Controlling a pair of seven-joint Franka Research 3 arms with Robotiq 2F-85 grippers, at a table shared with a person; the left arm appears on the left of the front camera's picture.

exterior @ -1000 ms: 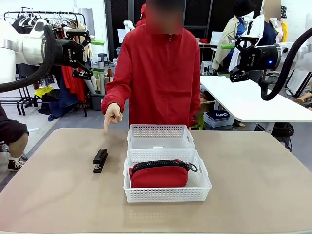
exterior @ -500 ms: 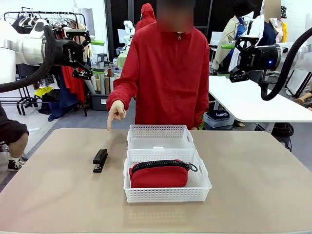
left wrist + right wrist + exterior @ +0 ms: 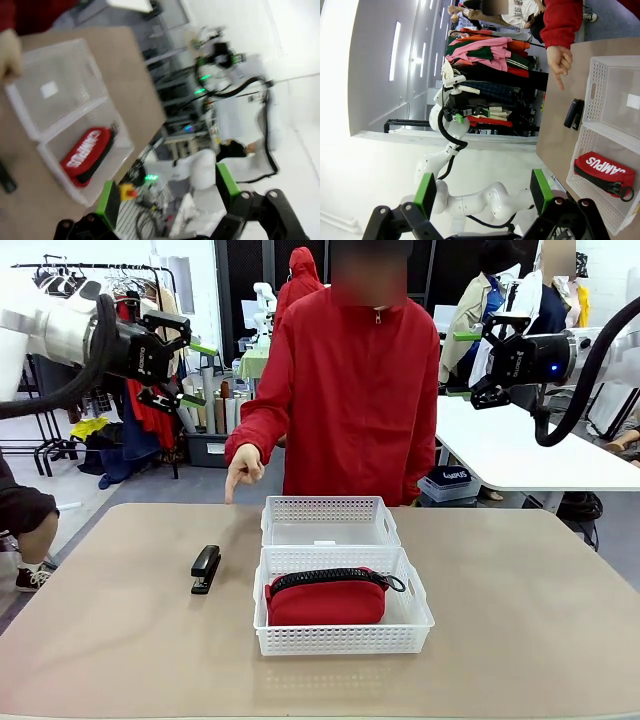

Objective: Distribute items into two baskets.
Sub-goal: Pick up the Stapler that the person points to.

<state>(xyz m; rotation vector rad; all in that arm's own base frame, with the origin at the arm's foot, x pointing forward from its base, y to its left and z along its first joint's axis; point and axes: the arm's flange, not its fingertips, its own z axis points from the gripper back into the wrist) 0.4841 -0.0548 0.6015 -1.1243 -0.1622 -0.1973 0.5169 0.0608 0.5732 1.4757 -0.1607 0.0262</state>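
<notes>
The red pouch [image 3: 325, 598] lies in the near white basket [image 3: 345, 642]. Behind it, touching, stands the far basket [image 3: 330, 510], holding just a small white label. The black stapler [image 3: 205, 568] lies on the table left of the baskets. The person's hand [image 3: 241, 468] points a finger down above the table beyond the stapler. My left gripper [image 3: 200, 375] hangs open high at the left, well above the table. My right gripper [image 3: 460, 365] hangs open high at the right. The left wrist view shows the open gripper [image 3: 167, 192] and the pouch [image 3: 85, 152]. The right wrist view shows the open gripper [image 3: 482, 190], pouch [image 3: 602, 172] and stapler [image 3: 574, 113].
The tan table [image 3: 520, 620] has bare room on both sides of the baskets. The person in a red jacket [image 3: 340, 390] stands at the far edge. A white table [image 3: 510, 450] stands behind at the right, a clothes rack [image 3: 90, 280] at the left.
My left gripper has moved down a little and tilted. The person has straightened up and raised the pointing hand slightly. The right arm has not moved.
</notes>
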